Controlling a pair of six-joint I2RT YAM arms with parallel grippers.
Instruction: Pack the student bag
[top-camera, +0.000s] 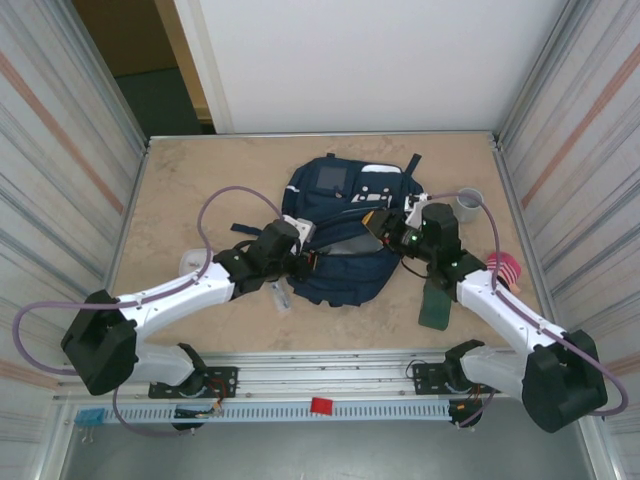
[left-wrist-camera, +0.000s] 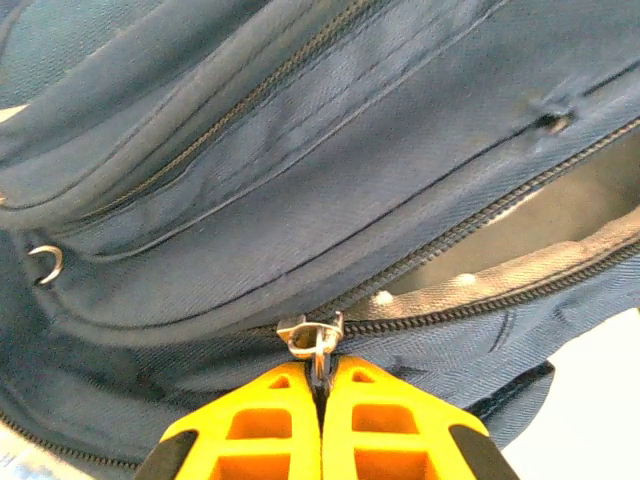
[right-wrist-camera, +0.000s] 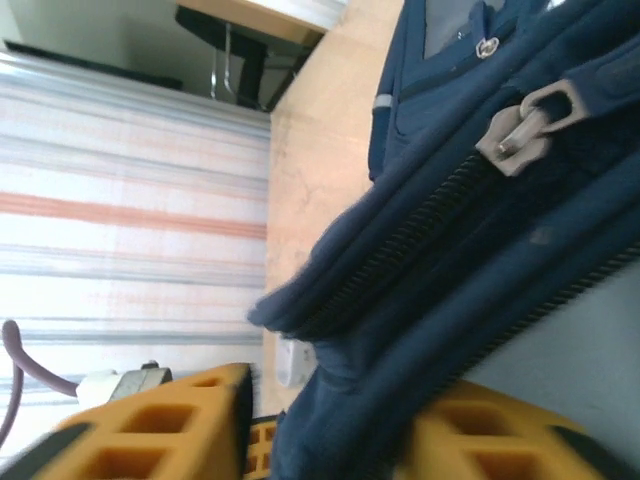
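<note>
Nearby: a grey cup (top-camera: 468, 203), a pink roll (top-camera: 505, 268) and a green pencil case (top-camera: 437, 300) lie right of the backpack.
In the way: both wrists crowd the bag's mouth.
Backpack (top-camera: 340, 215): mid-table, front up, long axis far-to-near, window end far, gaping zipper toward the arms.
Left gripper (left-wrist-camera: 320, 420): fingers together, pinching the zipper pull (left-wrist-camera: 312, 338).
Right gripper (right-wrist-camera: 335, 425): fingers apart, bag's edge between them.

The table (top-camera: 200, 180) is a beige, marbled-looking top. The navy student bag (top-camera: 345, 262) lies flat around the middle of it. A flat dark green pencil case (top-camera: 434, 308) sits just to its right, with a grey cup (top-camera: 468, 206) and a pink striped thing (top-camera: 506, 268) close by. There's a small clear item (top-camera: 190, 263) on the left too.
</note>
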